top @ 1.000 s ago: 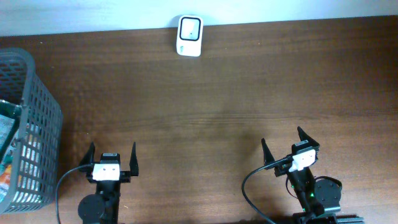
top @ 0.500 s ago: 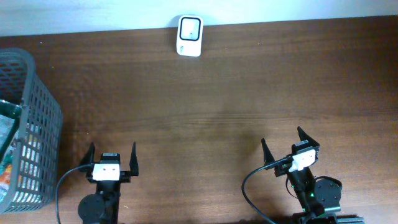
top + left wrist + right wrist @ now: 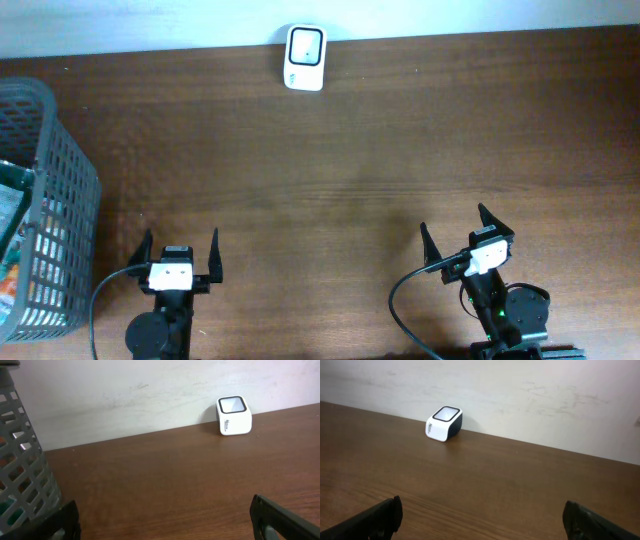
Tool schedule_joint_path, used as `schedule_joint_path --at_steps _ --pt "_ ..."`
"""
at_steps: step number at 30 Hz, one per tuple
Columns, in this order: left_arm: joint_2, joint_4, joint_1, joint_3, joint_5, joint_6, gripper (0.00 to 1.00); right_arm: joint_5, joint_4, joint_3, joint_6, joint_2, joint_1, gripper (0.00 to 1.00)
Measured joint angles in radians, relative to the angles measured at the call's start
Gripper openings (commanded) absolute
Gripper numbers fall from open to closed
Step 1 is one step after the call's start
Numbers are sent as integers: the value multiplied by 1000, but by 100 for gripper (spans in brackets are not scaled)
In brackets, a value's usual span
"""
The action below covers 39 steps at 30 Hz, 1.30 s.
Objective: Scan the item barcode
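Judging by how things lie, the task has not begun. The left end effector [image 3: 181, 236] stands wide open and holds nothing; the right end effector [image 3: 453, 220] is just as wide and just as empty. Both hover well above the near edge of the surface [image 3: 350, 150], pointing toward the wall [image 3: 150, 20].

The items [image 3: 8, 215] to be scanned appear to be in the grey mesh basket [image 3: 60, 170], which stands near the left end effector, off to its left and slightly ahead. Through the mesh only patches of green, white and orange packaging show. No barcode can be made out, and it is unclear how many things lie inside.

The scanner [image 3: 304, 44], a small white box with a dark window on top, stands against the wall. It is far ahead of the left end effector and to its right, and far ahead of the right end effector and to its left.

Everything is left to do: take an item out of the basket, carry it to the scanner, and turn its barcode to the window.

The bare surface between each end effector and the scanner offers a free path. The one obstacle is the basket's tall wall, which stands between the left end effector and the items, so the reach probably has to go over the rim. A black cable [image 3: 400, 300] loops beside the right arm, behind its end effector.
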Motion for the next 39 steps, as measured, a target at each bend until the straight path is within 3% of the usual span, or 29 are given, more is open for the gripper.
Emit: schedule_joint_path --at_steps 10,16,24,35,39 --pt "2 14 0 14 16 0 99 0 0 0 0 0 0 98" --pt "110 -79 0 201 31 0 99 0 1 0 0 0 0 98" --pt "465 -262 0 638 78 0 99 0 1 0 0 0 0 98" --pt "1120 -984 0 1539 140 4 99 0 0 0 0 0 0 98" --pt "1336 -1144 0 1841 139 38 99 0 1 0 0 0 0 98"
